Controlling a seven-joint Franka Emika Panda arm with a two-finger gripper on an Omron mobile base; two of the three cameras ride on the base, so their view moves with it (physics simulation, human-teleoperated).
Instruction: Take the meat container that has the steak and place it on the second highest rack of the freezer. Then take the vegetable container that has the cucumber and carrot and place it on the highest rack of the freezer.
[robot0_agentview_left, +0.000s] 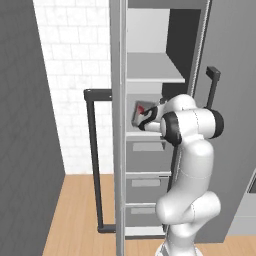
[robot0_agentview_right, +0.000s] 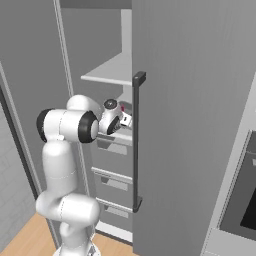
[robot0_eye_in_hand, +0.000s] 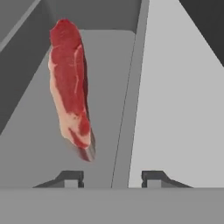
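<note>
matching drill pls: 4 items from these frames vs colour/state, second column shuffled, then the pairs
Column 1:
1. steak
2. meat container
3. freezer handle
4. end effector

Column 2:
A. long dark vertical bar
B. fingers apart, straddling the tray's wall
C. red with a paler pink edge
D. grey tray sitting on a freezer shelf

Pairs: 1-C, 2-D, 3-A, 4-B
</note>
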